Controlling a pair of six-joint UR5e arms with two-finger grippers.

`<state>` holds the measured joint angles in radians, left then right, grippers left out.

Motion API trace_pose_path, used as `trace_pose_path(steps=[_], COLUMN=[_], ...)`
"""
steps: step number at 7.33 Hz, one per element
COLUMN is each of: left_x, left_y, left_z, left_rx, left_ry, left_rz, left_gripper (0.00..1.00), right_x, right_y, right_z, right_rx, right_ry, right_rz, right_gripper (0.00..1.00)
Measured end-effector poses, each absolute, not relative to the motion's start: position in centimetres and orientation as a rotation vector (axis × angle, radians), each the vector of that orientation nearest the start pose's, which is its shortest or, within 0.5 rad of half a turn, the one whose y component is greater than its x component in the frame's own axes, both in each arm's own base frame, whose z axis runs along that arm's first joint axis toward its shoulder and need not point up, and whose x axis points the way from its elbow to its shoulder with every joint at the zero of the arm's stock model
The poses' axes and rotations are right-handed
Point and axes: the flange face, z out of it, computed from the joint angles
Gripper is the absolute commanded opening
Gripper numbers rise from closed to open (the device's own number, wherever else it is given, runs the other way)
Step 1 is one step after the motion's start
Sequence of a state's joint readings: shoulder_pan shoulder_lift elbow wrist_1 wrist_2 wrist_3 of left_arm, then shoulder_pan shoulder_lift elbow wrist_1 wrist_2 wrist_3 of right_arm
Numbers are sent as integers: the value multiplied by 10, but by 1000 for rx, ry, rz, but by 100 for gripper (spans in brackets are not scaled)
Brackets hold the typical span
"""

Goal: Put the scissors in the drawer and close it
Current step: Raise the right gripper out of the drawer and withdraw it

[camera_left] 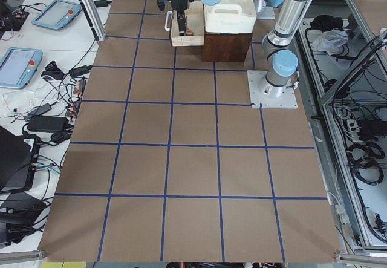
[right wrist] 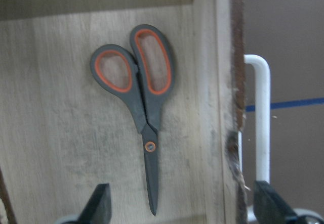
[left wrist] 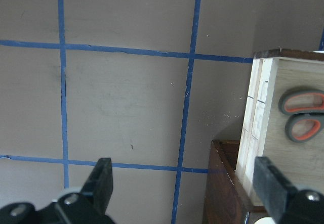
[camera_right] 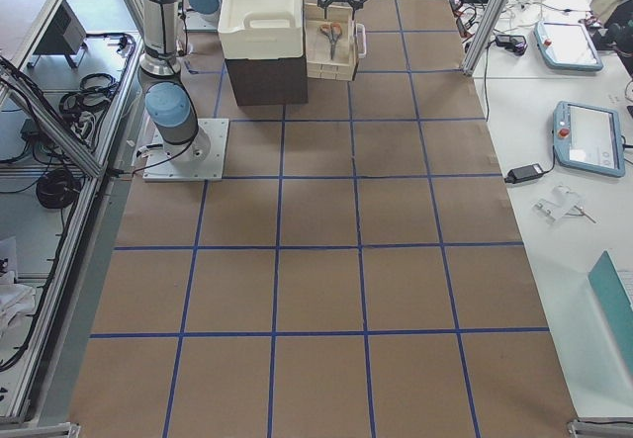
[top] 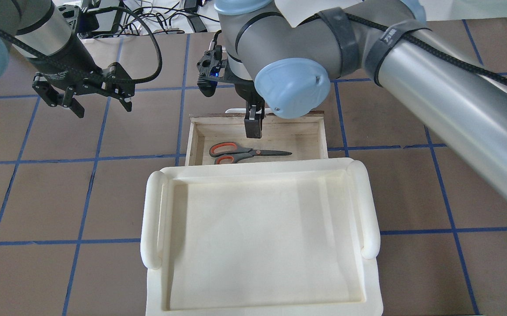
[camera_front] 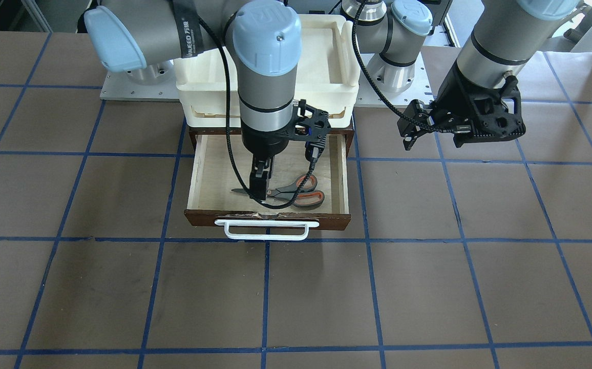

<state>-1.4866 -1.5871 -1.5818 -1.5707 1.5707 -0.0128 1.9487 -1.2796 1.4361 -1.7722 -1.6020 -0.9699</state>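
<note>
The scissors (camera_front: 296,193), with dark blades and grey handles lined orange-red, lie flat on the pale floor of the open drawer (camera_front: 197,174). They also show in the overhead view (top: 244,152) and in the right wrist view (right wrist: 144,113). My right gripper (camera_front: 259,190) hangs open and empty well above the open drawer (right wrist: 61,133). The drawer's white bar handle (camera_front: 267,229) sits on its dark brown front. My left gripper (top: 100,105) is open and empty above the table, off to the side of the drawer (left wrist: 258,128).
Stacked white plastic trays (top: 258,237) sit on top of the dark brown cabinet (camera_left: 227,47) that the drawer slides out of. The table is brown with a blue tape grid. Tablets and cables lie on side benches (camera_left: 21,65).
</note>
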Motion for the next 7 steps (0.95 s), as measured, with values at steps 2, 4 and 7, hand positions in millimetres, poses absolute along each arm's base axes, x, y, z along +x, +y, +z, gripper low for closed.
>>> trace_pose_path(steps=[2, 4, 7], left_x=[-87, -82, -107], left_y=[-507, -519, -555], left_z=[478, 478, 464], left_rx=[-165, -199, -152], left_ry=[3135, 3131, 3136], left_rz=[19, -37, -173], left_gripper=[100, 100, 100], right_x=[249, 177, 155], right_y=[-547, -556, -540], right_z=[464, 492, 505], right_rx=[-1627, -1210, -490], right_ry=[2760, 2971, 3142], right_rz=[-162, -227, -180], right_gripper=[100, 100, 100])
